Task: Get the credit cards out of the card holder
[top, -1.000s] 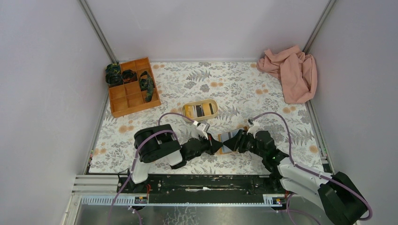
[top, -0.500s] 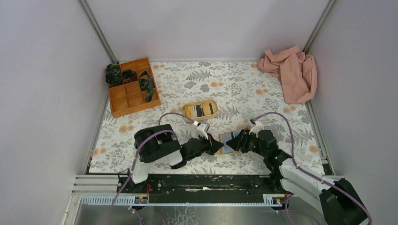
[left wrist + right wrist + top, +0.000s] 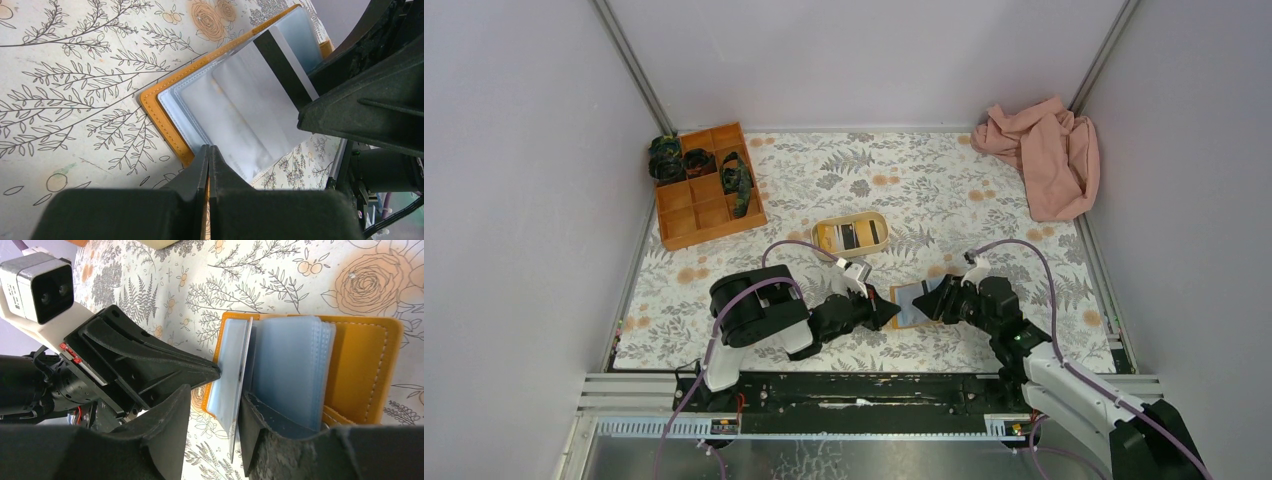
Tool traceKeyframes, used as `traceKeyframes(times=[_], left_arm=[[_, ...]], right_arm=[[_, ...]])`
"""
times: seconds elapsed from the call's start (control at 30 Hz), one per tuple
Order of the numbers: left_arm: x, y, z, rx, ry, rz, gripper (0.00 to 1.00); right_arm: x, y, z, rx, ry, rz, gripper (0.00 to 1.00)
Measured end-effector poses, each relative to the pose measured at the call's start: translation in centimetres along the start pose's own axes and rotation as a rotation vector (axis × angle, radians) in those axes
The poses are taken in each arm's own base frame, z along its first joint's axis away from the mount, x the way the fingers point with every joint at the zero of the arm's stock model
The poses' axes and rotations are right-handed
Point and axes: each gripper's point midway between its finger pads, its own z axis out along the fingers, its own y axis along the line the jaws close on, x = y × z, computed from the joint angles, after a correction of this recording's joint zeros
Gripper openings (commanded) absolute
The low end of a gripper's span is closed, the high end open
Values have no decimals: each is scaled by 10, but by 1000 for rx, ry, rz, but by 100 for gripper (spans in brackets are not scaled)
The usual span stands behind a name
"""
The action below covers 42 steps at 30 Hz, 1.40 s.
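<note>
The orange-tan card holder (image 3: 908, 303) lies open on the floral mat, its light blue plastic sleeves (image 3: 290, 365) fanned out. My left gripper (image 3: 208, 150) is shut on the holder's near orange edge (image 3: 160, 112) and pins it. A white card with a black stripe (image 3: 280, 65) sticks partway out of a sleeve. My right gripper (image 3: 216, 392) is open, its jaws on either side of that card's edge (image 3: 242, 390), and the card lies against the right-hand finger. In the top view the two grippers, left (image 3: 887, 310) and right (image 3: 932, 300), meet at the holder.
A beige oval tray (image 3: 818, 238) holding cards stands just behind the holder. An orange compartment box (image 3: 686, 222) with dark rolled items is at the back left. A pink cloth (image 3: 1046, 155) lies at the back right. The side walls are close.
My right arm has drawn back a little toward the right while its gripper stays at the holder. The left gripper has held still on the holder's edge.
</note>
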Motion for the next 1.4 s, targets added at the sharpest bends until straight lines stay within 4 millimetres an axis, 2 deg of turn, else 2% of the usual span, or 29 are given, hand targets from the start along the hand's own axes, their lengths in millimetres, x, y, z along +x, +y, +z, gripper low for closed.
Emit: traceKeyframes(times=[0.13, 0.33, 0.43, 0.5, 0.6, 0.7, 0.9, 1.03, 1.4], left_arm=[[0, 0, 0, 0, 0, 0, 0], [0, -1, 0, 4, 2, -1, 0], [0, -1, 0, 5, 2, -2, 0], [0, -1, 0, 4, 3, -3, 0], [0, -1, 0, 4, 3, -3, 0], [1, -1, 0, 4, 3, -3, 0], [1, -2, 2, 9, 5, -3, 0], [1, -3, 3, 10, 6, -4, 0], [1, -5, 8, 16, 10, -3, 0]], right_arm=[[-4, -3, -3, 12, -16, 6, 42], [-7, -4, -5, 17, -30, 5, 7], [-7, -6, -4, 26, -29, 11, 4], [-8, -7, -4, 28, -31, 13, 10], [-7, -8, -4, 37, -31, 11, 37], [-5, -15, -5, 69, -25, 4, 51], [-5, -35, -6, 185, -9, 1, 54], [3, -42, -2, 209, 28, 14, 54], [7, -31, 7, 138, 58, 19, 54]])
